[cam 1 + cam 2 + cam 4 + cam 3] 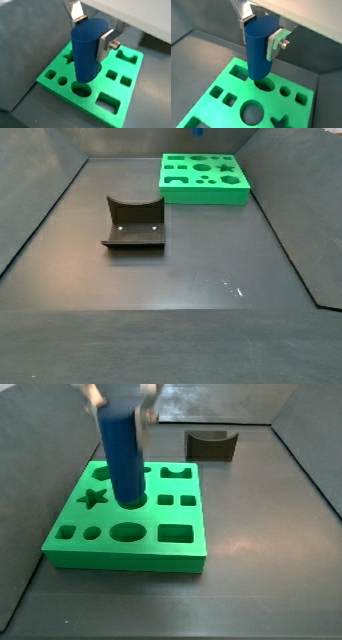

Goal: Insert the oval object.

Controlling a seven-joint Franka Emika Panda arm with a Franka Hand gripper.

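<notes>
**Q:** How is the peg placed relative to the board?

**A:** The green board (127,524) is seen on the dark floor (254,554). The blue peg (88,49) is carried upright, its long axis vertical, with its lower end clearly above the board's top face, with a plain gap between. In both wrist views an oval hole (265,84) lies just beside the peg's lower end.

**Q:** What is held, and how?

**A:** The gripper (93,32) is closed on the peg's upper part, one silver finger (105,44) pressed flat against each side.

**Q:** What else is noted?

**A:** A dark arch block (213,443) stands well apart from the board. No brand, label or writing can be read.
</notes>
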